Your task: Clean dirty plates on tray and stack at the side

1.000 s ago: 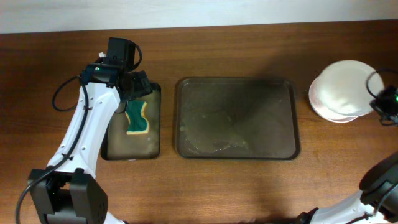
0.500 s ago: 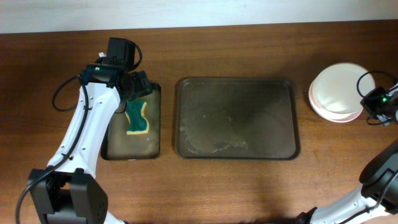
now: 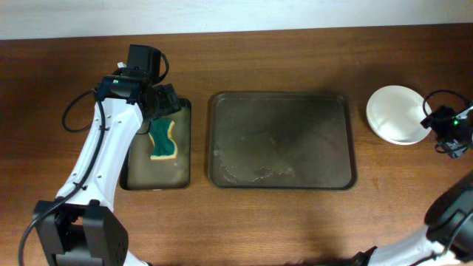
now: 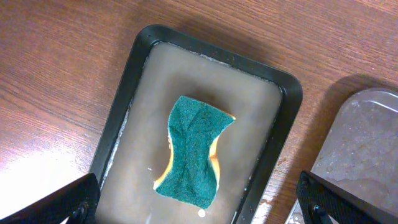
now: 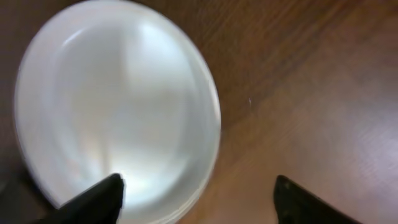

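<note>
White plates point(image 3: 397, 114) are seen stacked on the table point(image 3: 295, 222), near its right edge. They are set close beside the tray point(image 3: 281, 140), on that tray's right. Layered rims are shown at the near edge of the stack in the right wrist view, but the number of plates cannot be told. The top plate is seen as pale and glossy; that view is blurred, so smears cannot be made out.

The right tool point(image 5: 199, 183) is held at the right side of the stack with its jaws released and spread wide. One dark finger is seen over the stack's rim and the other over bare wood just beside it. Nothing is clamped between them, and whether the first finger touches the plate cannot be told.

The tray, dark brown with rounded corners and a raised rim, is laid at the middle of the table. Its floor is marked with wet-looking streaks and pale specks.

Just beside it on the left, a smaller black tray point(image 4: 124, 93) is placed, with a grey floor. A green-and-yellow sponge point(image 4: 193, 152), pinched at the waist, is seen lying in it. The left tool point(image 4: 196, 190) is held above this black tray, jaws fully released, with nothing gripped.
</note>
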Controlling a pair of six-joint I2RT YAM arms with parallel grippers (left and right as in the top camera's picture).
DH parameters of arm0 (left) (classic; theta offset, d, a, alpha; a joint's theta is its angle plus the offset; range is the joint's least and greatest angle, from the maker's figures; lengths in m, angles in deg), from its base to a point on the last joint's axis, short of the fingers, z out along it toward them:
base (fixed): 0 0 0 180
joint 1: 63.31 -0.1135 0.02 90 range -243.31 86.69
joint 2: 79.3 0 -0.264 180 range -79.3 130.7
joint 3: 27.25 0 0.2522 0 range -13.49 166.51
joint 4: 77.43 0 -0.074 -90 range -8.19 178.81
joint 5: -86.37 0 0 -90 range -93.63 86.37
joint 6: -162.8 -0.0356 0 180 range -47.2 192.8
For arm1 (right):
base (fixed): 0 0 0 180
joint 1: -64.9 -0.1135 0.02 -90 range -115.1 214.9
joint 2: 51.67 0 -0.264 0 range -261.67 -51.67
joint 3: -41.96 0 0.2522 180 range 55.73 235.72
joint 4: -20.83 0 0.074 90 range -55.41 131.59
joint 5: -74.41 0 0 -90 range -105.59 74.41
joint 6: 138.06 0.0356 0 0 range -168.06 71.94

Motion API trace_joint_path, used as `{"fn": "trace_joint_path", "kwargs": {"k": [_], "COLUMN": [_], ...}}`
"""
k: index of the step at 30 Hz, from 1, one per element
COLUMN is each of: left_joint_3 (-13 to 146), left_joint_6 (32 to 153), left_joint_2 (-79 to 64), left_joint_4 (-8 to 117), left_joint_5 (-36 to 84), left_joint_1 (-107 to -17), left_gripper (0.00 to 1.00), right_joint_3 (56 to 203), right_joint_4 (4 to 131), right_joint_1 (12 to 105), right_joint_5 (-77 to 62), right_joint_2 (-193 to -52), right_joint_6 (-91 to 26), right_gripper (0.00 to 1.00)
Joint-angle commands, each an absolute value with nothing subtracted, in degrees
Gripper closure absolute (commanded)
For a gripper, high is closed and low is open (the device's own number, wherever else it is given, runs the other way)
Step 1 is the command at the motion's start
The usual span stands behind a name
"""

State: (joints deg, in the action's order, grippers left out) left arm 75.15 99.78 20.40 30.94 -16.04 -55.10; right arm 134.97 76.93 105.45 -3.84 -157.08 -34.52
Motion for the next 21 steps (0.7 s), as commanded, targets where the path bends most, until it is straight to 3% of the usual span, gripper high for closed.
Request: {"fn": "trace_joint_path", "kwargs": {"k": [1,2,3,6,11,21], "left_joint_3": [75.5,75.5,75.5,75.5,75.5,75.5], "left_joint_6": [99.7,99.7,99.7,99.7,99.7,99.7], "left_joint_2": [20.2,20.2,20.2,20.2,20.2,20.2], "left_joint_4": [30.8,30.8,30.8,30.8,30.8,30.8], "left_joint_5": [-16.5,-16.5,-16.5,-16.5,-16.5,-16.5], "left_joint_1": [-55.2,-55.2,-55.2,-55.2,-55.2,-55.2], "left_gripper": [0.01,0.01,0.01,0.01,0.01,0.01], "right_joint_3": [135.1,135.1,135.1,135.1,135.1,135.1], "right_joint_4": [83.1,86.4,88.8,98.2,106.0,105.8], "right_joint_1": [106.2,105.9,105.5,102.1,99.2,99.0], "right_joint_5": [-4.6,-4.5,-4.1,-1.6,-1.2,-1.2], "right_joint_2": [-142.9,-138.8,-135.8,-126.8,-123.3,-125.4], "right_joint_6": [-31.8,-31.4,-31.5,-31.4,-31.5,-31.5], "right_gripper": [0.12,0.01,0.00,0.02,0.02,0.02]}}
